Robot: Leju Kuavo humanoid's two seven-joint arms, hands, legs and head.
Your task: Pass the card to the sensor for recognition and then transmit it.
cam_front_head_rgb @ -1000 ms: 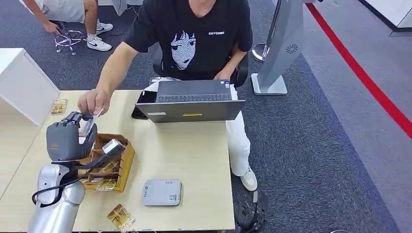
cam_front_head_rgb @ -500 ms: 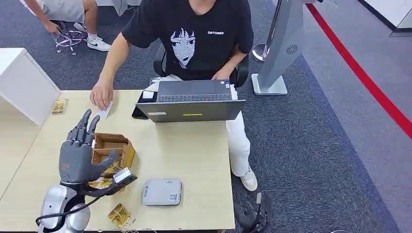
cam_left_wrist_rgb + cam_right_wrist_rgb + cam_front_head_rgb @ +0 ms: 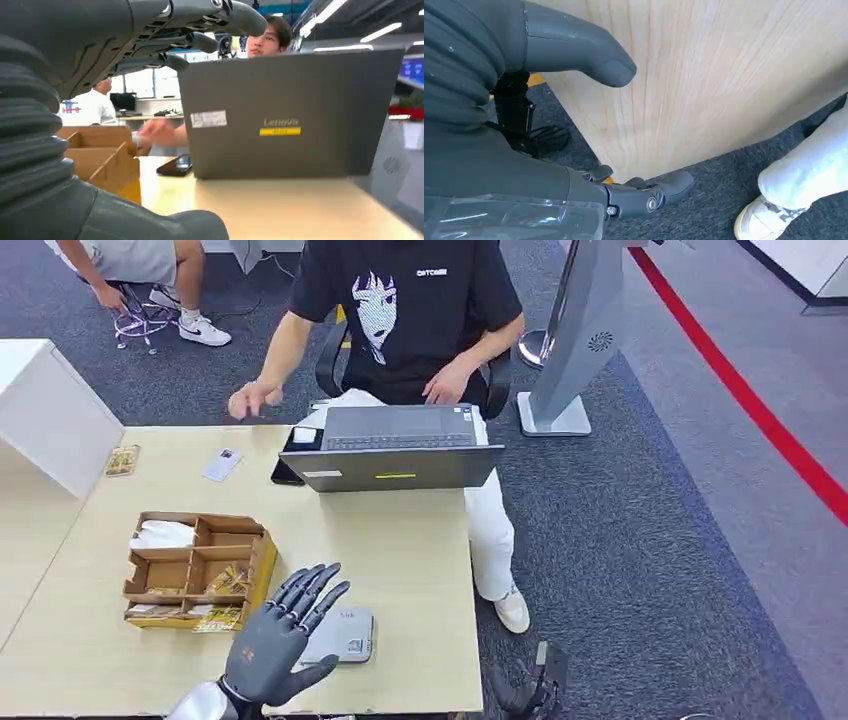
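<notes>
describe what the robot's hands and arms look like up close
The left hand is matte dark grey with slim, darker segmented fingers and a silver wrist below. The right hand shows a grey ribbed cover, a thick smooth grey thumb, darker fingers with small round metal pins, and a clear plastic panel.

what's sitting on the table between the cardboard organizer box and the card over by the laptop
Nothing: in the head view the tabletop is bare between the organizer box and the card.

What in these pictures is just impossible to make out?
- Sensor: head view, the left hand covers part of it.
- Card: head view, too small to read.
- Phone: head view, half hidden behind the laptop.
- Right hand: right wrist view, some fingers hidden.
</notes>
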